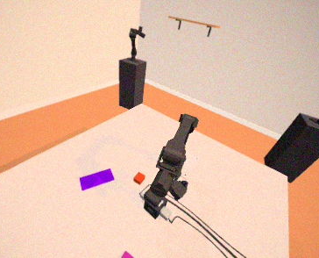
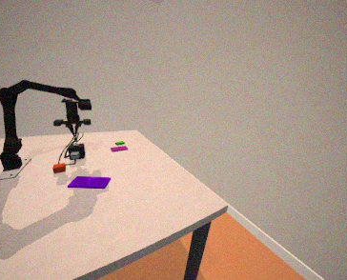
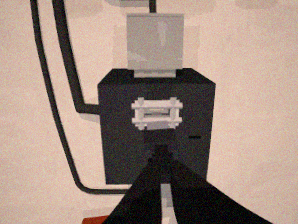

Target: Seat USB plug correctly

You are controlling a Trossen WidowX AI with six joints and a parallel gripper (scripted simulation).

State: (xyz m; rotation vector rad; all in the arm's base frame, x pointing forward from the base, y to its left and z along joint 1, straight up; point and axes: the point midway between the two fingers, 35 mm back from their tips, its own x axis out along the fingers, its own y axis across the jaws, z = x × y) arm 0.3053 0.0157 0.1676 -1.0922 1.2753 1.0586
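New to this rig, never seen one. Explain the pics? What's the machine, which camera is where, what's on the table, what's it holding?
It's one black jointed arm with a two-fingered tool at its end. The top picture looks down from above; the exterior one looks across the table from the side; the wrist one looks along the fingers.

Below the tool sits a black cube with a pale-framed socket on top and cables around it. Also there: a red block, a purple slab, and smaller magenta and green pieces.

The tool is closed on a small dark plug.
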